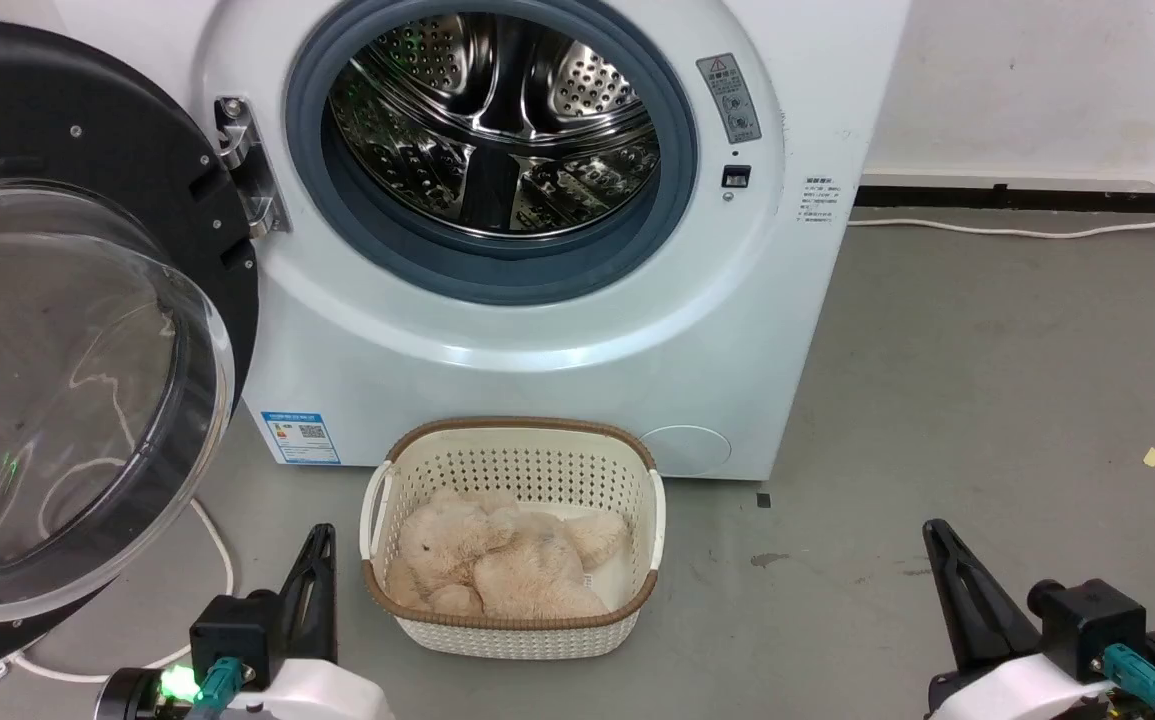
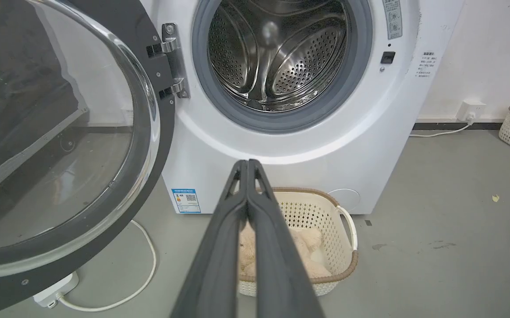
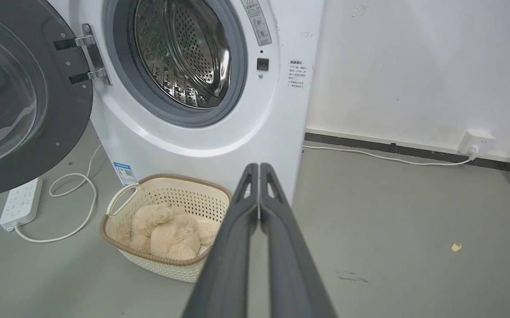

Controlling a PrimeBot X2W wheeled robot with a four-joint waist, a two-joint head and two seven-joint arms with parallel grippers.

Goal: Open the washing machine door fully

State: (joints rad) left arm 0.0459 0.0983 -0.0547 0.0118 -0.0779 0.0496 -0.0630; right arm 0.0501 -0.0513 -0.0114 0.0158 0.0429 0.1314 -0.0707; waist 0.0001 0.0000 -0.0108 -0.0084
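Washing machine door (image 1: 77, 380) is found swung out on its hinge (image 1: 242, 165), to the left of the washing machine (image 1: 537, 340), with the drum opening fully exposed. Left gripper (image 2: 247, 164) and right gripper (image 3: 258, 166) are both pressed shut and empty, held low and well apart from the door. Opening is judged all but complete. Should more swing be wanted, the black rim far from the hinge is best pushed gently with closed fingers. The glass bowl should be avoided.
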